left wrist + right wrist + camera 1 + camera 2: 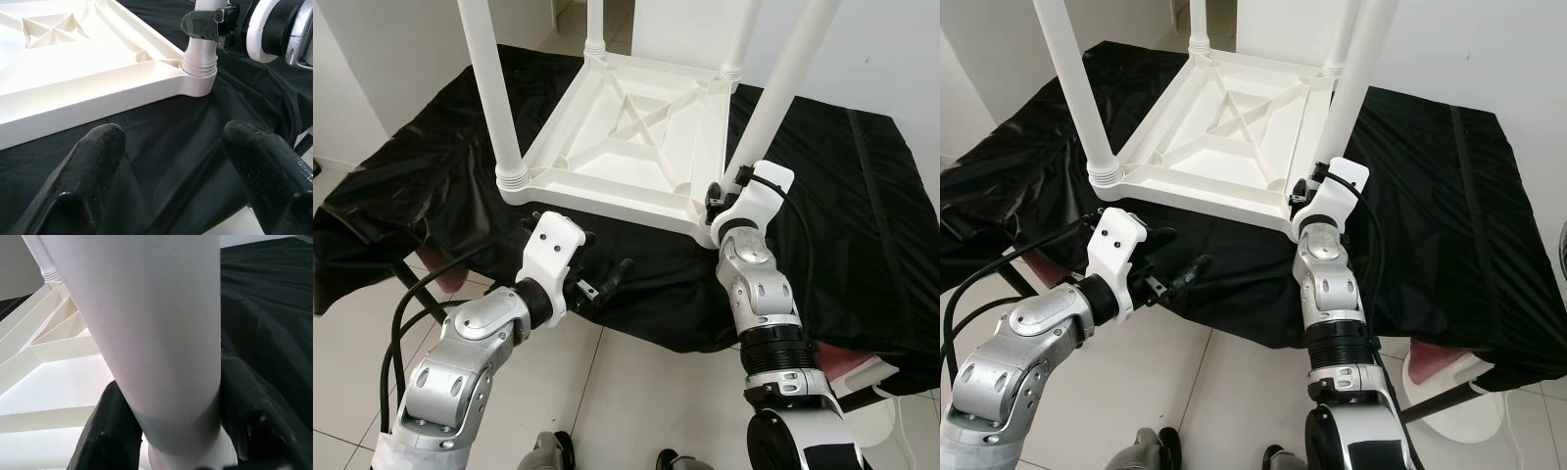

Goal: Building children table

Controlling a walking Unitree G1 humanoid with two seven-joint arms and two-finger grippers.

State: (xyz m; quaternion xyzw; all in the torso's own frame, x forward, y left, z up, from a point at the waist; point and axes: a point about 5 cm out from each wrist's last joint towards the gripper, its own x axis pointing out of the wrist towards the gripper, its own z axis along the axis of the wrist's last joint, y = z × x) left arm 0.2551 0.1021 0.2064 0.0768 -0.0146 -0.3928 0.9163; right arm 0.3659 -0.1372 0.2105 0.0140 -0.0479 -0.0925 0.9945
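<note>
A white plastic children's table (617, 137) lies upside down on a black cloth (842, 196). Its legs stand up from the corners: the near-left leg (494, 88), the near-right leg (783, 88) and two far ones. My right gripper (717, 196) is shut on the near-right leg just above its corner socket; its black fingers (107, 431) press both sides of the white tube (146, 333). My left gripper (597, 250) hovers open and holds nothing, just in front of the table's near edge. Its fingertips (93, 161) point toward that same corner (198, 78).
The black cloth drapes over a low surface, and its front edge hangs above the white tiled floor (607, 392). Black cables (411, 294) loop beside my left arm. A pink and white object (862, 367) sticks out under the cloth at the lower right.
</note>
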